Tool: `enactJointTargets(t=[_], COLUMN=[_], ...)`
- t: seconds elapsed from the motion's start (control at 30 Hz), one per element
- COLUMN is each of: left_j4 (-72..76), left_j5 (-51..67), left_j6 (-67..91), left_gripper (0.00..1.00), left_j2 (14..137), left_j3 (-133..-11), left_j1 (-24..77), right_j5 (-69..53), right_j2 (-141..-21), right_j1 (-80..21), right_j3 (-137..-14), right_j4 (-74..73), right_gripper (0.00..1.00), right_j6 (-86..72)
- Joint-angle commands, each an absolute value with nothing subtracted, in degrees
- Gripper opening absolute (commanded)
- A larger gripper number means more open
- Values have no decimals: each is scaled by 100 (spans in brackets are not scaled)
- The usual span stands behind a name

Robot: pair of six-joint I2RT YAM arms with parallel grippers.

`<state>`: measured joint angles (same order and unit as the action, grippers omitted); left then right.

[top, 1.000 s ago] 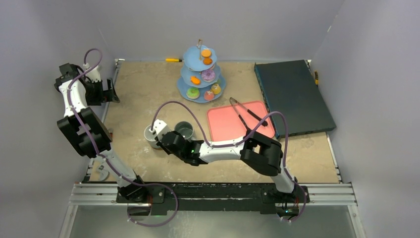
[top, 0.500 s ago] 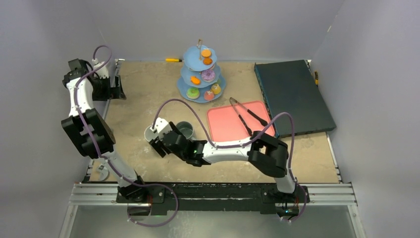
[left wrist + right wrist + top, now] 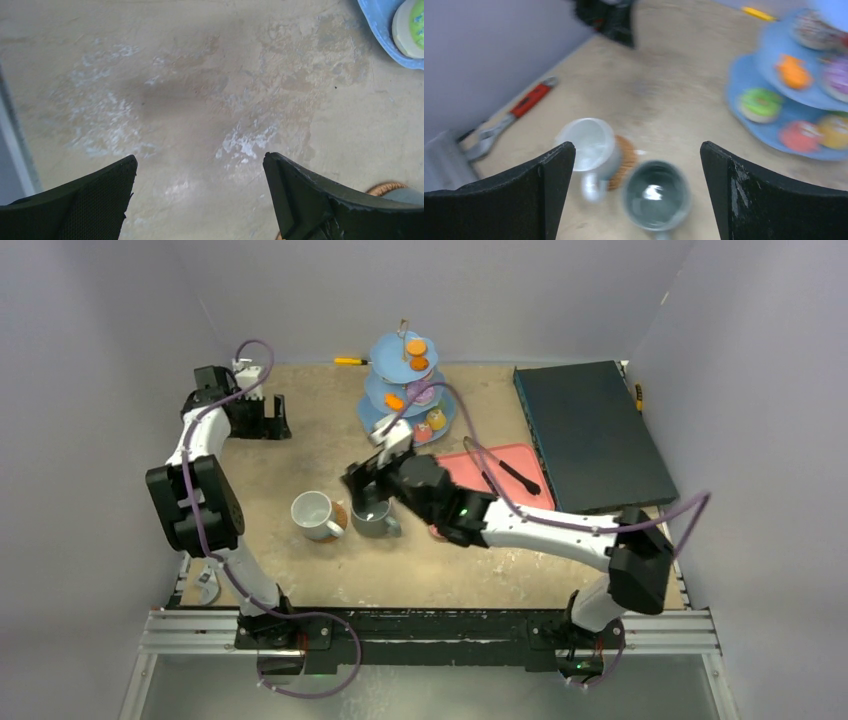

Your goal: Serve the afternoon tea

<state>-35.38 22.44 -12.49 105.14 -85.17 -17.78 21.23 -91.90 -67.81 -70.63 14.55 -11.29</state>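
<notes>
- The white mug (image 3: 316,512) and the grey-green mug (image 3: 372,519) stand upright and close together on the tabletop (image 3: 300,450), towards its near left.
- A woven coaster (image 3: 341,515) shows between the two mugs and seems to sit partly under the white one. The right wrist view is too blurred to tell whether the mug sits squarely on it, and no second coaster can be made out.
- The right gripper (image 3: 367,483) hangs well above the grey-green mug with its jaws spread wide and nothing between them.
- The left gripper (image 3: 268,417) is also wide open and empty. It is over bare tabletop at the far left, well apart from the mugs.
- The blue three-tier stand (image 3: 372,420) sits at the far middle and is loaded with small cakes, among them a green doughnut (image 3: 760,104).
- Judgement: the mugs look glazed, so they are probably hard, smooth, fairly heavy and likely to chip. Gripping across the rim wall would give a surer hold than the handle, and setting them down gently would matter.
- Judgement: the coaster is thin and light, so it is best pinched at its edge.
- The pink tray (image 3: 520,462) with the black tongs (image 3: 505,468) lies just to the right.
</notes>
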Motion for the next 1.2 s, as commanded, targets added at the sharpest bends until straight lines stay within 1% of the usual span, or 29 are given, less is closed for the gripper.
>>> enactJointTargets(t=[0.0, 0.17, 0.27, 0.33, 0.4, 0.53, 0.63, 0.7, 0.8, 0.9, 0.93, 1.0, 1.17], left_j4=[-1584, 581, 1144, 1542, 2200, 3316, 4336, 5274, 5820, 6392, 6523, 6075, 5916], left_j5=[2424, 2961, 2826, 2724, 2639, 2543, 2404, 2344, 2126, 1932, 1887, 1777, 1697], left_j6=[-910, -542, -612, -448, -312, -45, 234, 296, 273, 370, 399, 348, 350], left_gripper=[99, 99, 99, 99, 99, 99, 99, 99, 99, 99, 99, 99, 99], left_j2=[10269, 9757, 9608, 9536, 9439, 9347, 9290, 9202, 9135, 9368, 9424, 9425, 9506], left_j3=[-7798, -6493, -5722, -5153, -4579, -3763, -3059, -2541, -2221, -2063, -2085, -2281, -2410], left_j1=[-1655, -1548, -1213, -986, -821, -774, -775, -760, -715, -712, -712, -679, -642], right_j5=[2051, 1883, 1764, 2143, 2540, 3655, 4079, 3991, 3824, 3672, 3590, 3477, 3438], right_j2=[-8373, -7570, -7390, -7467, -7569, -7863, -8348, -8432, -8395, -8367, -8330, -8241, -8139], right_j1=[-5587, -3996, -2907, -2181, -1749, -1542, -1247, -984, -830, -783, -776, -761, -724], right_j3=[-6043, -4972, -4523, -4372, -4184, -3650, -3706, -3729, -3405, -3271, -3179, -3053, -2481], right_j4=[1605, 2053, 2349, 2373, 2626, 3967, 4200, 4203, 5080, 5445, 5617, 5732, 6019], right_gripper=[98, 98, 98, 98, 98, 98, 98, 98, 98, 98, 98, 98, 98], right_j6=[-1412, -1574, -2145, -2659, -2887, -2202, -1967, -2024, -1626, -1290, -1165, -993, -921])
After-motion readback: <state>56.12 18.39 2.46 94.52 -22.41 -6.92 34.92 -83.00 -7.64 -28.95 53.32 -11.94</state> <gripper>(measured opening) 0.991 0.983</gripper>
